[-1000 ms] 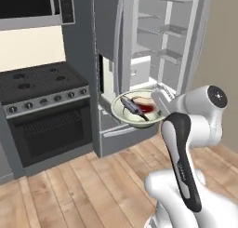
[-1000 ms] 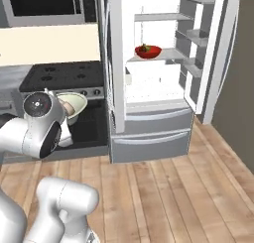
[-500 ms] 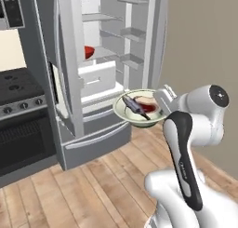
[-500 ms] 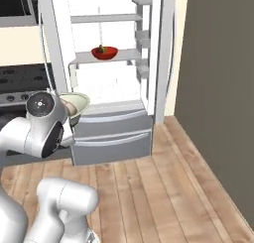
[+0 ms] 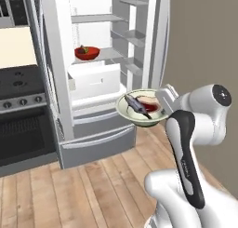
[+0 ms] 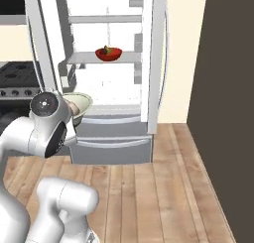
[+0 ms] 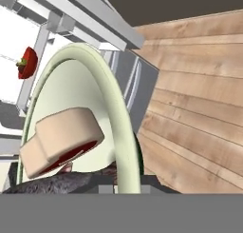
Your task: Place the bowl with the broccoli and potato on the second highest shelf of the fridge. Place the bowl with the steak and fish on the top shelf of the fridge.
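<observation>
Two bowls are in sight. The pale green bowl (image 5: 143, 109) hangs in the air in front of the open fridge (image 5: 100, 73), the gripper (image 5: 163, 96) clenched on its rim at the 3 o'clock side as the left base view shows it. Inside it lie the dark grey fish (image 5: 137, 105) toward 9 o'clock and the steak (image 5: 151, 103) toward 3 o'clock, red with a pale edge. In the hand view the bowl's rim (image 7: 121, 132) stands edge-on, with the steak (image 7: 61, 140) against its inner wall. The red bowl (image 6: 108, 53) sits on the second highest shelf (image 6: 96, 58) inside the fridge, something small and greenish showing in it; the top shelf (image 6: 106, 19) lies at 12 o'clock above it. A black stove (image 5: 23, 115) stands at 9 o'clock of the fridge.
</observation>
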